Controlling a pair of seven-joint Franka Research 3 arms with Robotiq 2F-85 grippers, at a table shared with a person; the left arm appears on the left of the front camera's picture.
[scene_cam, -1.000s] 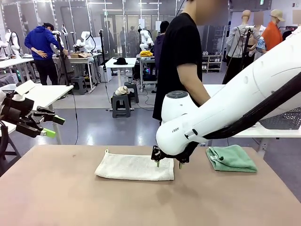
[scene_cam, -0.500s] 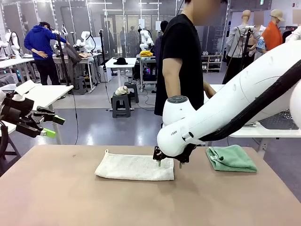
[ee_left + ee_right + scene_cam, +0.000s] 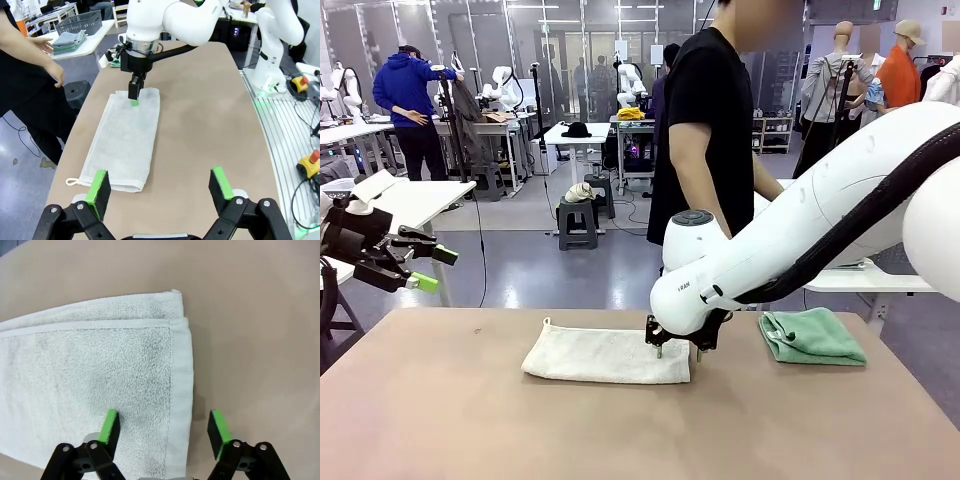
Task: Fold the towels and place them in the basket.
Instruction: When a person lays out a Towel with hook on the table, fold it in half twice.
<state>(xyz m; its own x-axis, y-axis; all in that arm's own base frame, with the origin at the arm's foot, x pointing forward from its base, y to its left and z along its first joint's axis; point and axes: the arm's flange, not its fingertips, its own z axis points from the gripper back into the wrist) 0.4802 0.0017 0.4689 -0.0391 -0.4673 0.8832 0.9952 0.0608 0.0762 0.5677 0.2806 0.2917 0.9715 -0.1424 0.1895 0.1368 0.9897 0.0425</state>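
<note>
A cream-white towel [image 3: 605, 355], folded into a long strip, lies on the brown table in the middle. My right gripper [image 3: 678, 350] stands at its right end, fingers pointing down. In the right wrist view the right gripper [image 3: 164, 427] straddles the towel's [image 3: 90, 385] short hemmed edge with jaws apart: one pad over the terry, the other over bare table. A mint green towel [image 3: 812, 335] lies folded at the right. My left gripper [image 3: 425, 268] hovers open off the table's left side, well clear of the cream towel [image 3: 127, 137]. The dark basket [image 3: 80, 22] sits on a side table.
A person in black [image 3: 705, 130] stands at the far edge, one hand [image 3: 55, 75] held out beside the table. Folded grey-blue towels [image 3: 69, 41] lie next to the basket. The near half of the table [image 3: 620, 430] is bare.
My right gripper has sunk a little onto the cream towel's right end and shifted slightly left. The person has leaned. The left arm has held still.
</note>
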